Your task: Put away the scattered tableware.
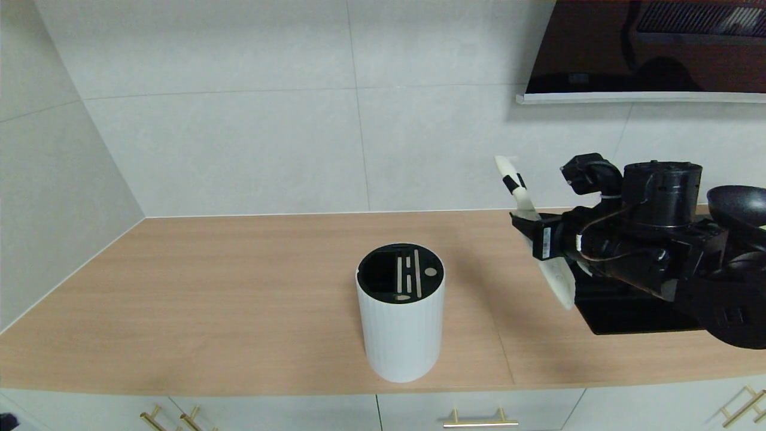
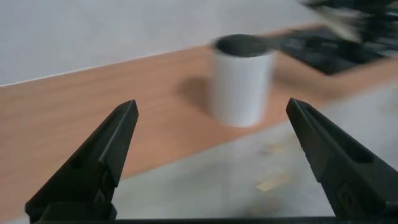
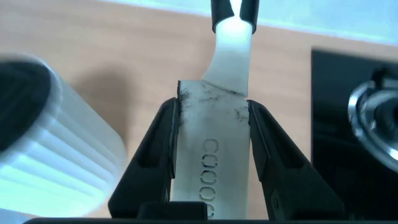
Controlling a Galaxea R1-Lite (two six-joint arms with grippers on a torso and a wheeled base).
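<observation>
Right end effector [image 1: 531,230] clamped mid-length on the flat white utensil [image 1: 558,280], above the counter [image 1: 239,311], right of the slotted holder [image 1: 400,326]; utensil likely light, stiff, slippery. Left end effector [image 2: 211,104] apart.

Countertop [image 1: 239,299]: open wood runs from the left wall to the white holder [image 1: 401,326], which stands upright near the front edge as the one obstacle mid-counter. Holder top: a wide open compartment beside narrow slots. Right of the holder lies a strip of open wood, then the black hob [image 1: 634,314]. Above that strip the right gripper [image 1: 534,230] clamps a tilted white utensil [image 1: 556,281] — lower end near the hob's left edge. The range hood [image 1: 646,54] overhangs the right rear.
</observation>
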